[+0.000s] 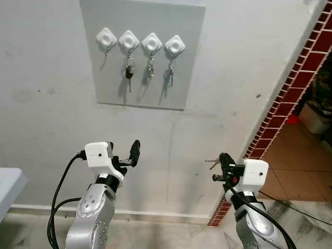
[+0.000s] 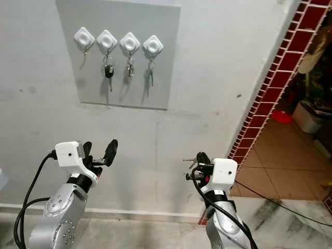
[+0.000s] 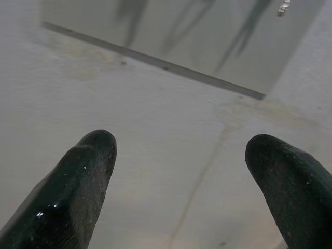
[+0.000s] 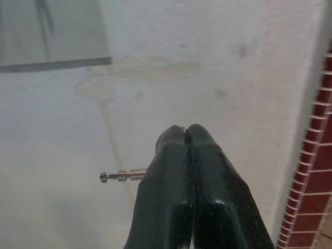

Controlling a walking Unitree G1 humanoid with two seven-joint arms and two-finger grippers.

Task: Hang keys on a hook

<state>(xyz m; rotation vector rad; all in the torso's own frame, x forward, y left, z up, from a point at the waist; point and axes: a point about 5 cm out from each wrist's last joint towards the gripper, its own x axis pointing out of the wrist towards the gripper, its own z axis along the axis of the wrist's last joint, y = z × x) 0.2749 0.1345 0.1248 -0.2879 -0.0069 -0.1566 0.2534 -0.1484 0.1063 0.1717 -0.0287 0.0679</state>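
A grey panel (image 1: pixel 142 78) on the wall carries a row of white diamond hooks. The leftmost hook (image 1: pixel 106 38) is bare, while the other three each hold keys (image 1: pixel 128 70). My right gripper (image 1: pixel 224 161) is low and right of the panel, shut on a small metal key (image 4: pixel 122 175) that sticks out sideways from between the closed fingers (image 4: pixel 176 171). My left gripper (image 1: pixel 127 158) is raised below the panel's left part, open with nothing between its fingertips (image 3: pixel 88 155), and pointed at the wall under the panel's lower edge.
A red brick pillar edge (image 1: pixel 295 88) runs diagonally on the right, beside a tiled doorway floor (image 1: pixel 295 171) with a white bin (image 1: pixel 316 116). A white table corner (image 1: pixel 8 184) juts in at the left. A skirting line runs along the base of the wall.
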